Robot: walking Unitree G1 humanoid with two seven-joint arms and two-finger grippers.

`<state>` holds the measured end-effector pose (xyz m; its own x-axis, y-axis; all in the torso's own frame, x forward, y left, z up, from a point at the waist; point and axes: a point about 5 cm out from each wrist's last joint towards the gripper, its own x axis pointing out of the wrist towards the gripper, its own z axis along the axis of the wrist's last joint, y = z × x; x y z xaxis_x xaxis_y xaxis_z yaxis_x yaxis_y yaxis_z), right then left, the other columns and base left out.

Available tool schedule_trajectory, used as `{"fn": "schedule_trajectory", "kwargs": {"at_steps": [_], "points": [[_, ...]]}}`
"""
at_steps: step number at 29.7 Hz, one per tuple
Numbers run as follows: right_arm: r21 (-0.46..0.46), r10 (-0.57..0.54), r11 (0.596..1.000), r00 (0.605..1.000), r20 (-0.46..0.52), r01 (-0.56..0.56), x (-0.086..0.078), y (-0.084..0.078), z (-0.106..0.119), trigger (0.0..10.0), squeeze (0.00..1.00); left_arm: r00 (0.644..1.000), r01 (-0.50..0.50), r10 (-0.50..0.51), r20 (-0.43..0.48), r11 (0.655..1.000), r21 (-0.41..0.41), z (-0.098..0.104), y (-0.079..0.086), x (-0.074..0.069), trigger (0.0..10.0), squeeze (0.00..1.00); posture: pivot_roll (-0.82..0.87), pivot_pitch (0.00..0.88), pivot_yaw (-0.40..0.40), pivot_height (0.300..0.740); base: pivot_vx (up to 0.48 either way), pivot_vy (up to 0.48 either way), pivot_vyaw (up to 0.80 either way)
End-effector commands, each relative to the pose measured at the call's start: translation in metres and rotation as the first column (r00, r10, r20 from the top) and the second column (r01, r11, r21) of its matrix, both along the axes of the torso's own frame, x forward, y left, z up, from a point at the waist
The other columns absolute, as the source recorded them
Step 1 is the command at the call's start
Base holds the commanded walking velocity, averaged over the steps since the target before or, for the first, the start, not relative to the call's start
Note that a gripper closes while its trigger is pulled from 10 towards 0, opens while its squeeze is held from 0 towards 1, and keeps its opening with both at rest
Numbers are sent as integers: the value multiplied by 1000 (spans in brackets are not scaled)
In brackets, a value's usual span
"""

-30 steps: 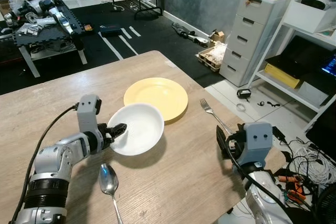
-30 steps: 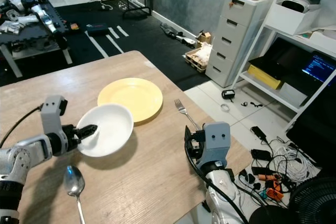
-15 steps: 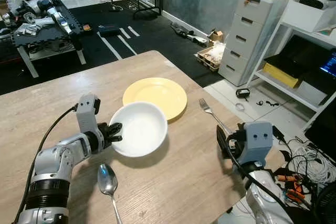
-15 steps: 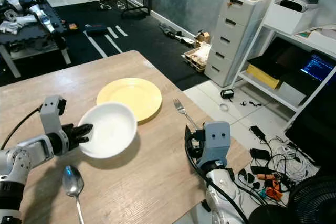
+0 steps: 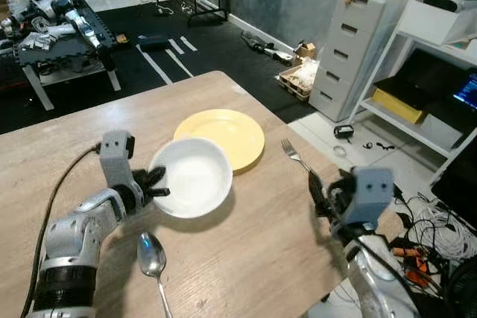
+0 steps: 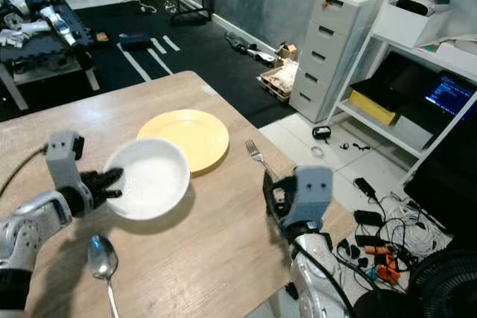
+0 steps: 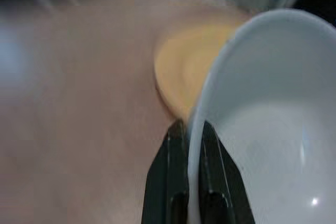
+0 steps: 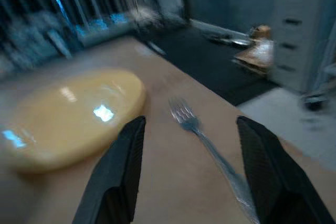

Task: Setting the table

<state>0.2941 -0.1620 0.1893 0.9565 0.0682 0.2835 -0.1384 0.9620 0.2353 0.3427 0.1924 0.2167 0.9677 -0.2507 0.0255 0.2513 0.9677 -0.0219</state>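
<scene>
My left gripper (image 7: 190, 129) is pinched on the near rim of the white bowl (image 5: 190, 176) — one finger inside, one outside. Over the last second the bowl has lifted, swung a little to my left, and its far edge now overlaps the near edge of the yellow plate (image 5: 223, 134). I judge it's headed onto that plate, not yet seated. The spoon (image 5: 151, 255) lies on the wooden table (image 5: 246, 258) a little nearer me than my left fingers. My right gripper (image 8: 189, 166) has risen toward the fork (image 8: 207, 142) — fingers wide apart, nothing held, the fork lying straight ahead between them
</scene>
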Motion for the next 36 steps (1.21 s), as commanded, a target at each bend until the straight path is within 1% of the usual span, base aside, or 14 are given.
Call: {"fn": "schedule_trajectory", "kwargs": {"at_steps": [1, 7, 10, 13, 15, 16, 18, 21, 26, 27, 28, 33, 34, 36], "points": [[97, 87, 991, 994, 67, -94, -5, 4, 17, 10000, 0, 985, -5, -15, 173, 994, 112, 24, -9, -5, 10000, 0, 10, 118, 85, 740, 0, 0, 0], [113, 282, 949, 952, 121, -296, -14, 25, 29, 10000, 0, 943, 18, -76, 323, 984, 179, 49, -28, -11, 10000, 0, 12, 118, 83, 740, 0, 0, 0], [130, 422, 890, 897, 130, -437, -22, 42, 30, 10000, 0, 906, 92, -161, 392, 978, 189, 62, -48, -18, 10000, 0, 4, 114, 84, 740, 0, 0, 0], [148, 468, 863, 875, 125, -483, -26, 48, 31, 10000, 0, 880, 121, -196, 433, 973, 196, 68, -58, -22, 10000, 0, 3, 112, 82, 740, 0, 0, 0], [148, 478, 859, 871, 114, -490, -27, 50, 29, 10000, 0, 862, 142, -219, 457, 970, 195, 73, -63, -26, 10000, 0, 9, 112, 81, 740, 0, 0, 0], [146, 481, 859, 871, 96, -490, -26, 52, 27, 10000, 0, 833, 185, -261, 488, 962, 199, 82, -71, -32, 10000, 0, 9, 110, 82, 740, 0, 0, 0], [143, 449, 879, 890, 76, -456, -22, 48, 24, 10000, 0, 814, 200, -280, 509, 958, 207, 88, -73, -36, 10000, 0, 9, 110, 82, 740, 0, 0, 0], [138, 391, 908, 918, 63, -396, -17, 41, 23, 10000, 0, 806, 201, -285, 519, 956, 213, 92, -73, -39, 10000, 0, 20, 108, 78, 740, 0, 0, 0], [144, 387, 909, 920, 59, -391, -15, 38, 24, 10000, 0, 801, 261, -325, 503, 945, 195, 92, -78, -43, 10000, 0, 20, 106, 78, 740, 0, 0, 0], [153, 394, 904, 917, 64, -399, -14, 39, 25, 10000, 0, 794, 357, -394, 462, 918, 171, 86, -86, -47, 10000, 0, 19, 104, 75, 740, 0, 0, 0], [157, 395, 903, 916, 66, -401, -14, 39, 25, 10000, 0, 792, 385, -416, 448, 909, 163, 84, -88, -49, 10000, 0, 19, 104, 75, 740, 0, 0, 0], [173, 398, 898, 915, 69, -404, -12, 40, 26, 10000, 0, 779, 437, -467, 420, 883, 171, 75, -95, -52, 10000, 0, 15, 103, 74, 740, 0, 0, 0], [184, 394, 898, 917, 64, -399, -12, 40, 25, 10000, 0, 754, 476, -516, 406, 855, 204, 71, -101, -57, 10000, 0, 16, 102, 75, 740, 0, 0, 0], [190, 388, 900, 920, 57, -392, -11, 40, 24, 9490, 0, 741, 493, -540, 399, 841, 222, 69, -105, -59, 10000, 0, 15, 102, 75, 740, 0, 0, 0]]}}
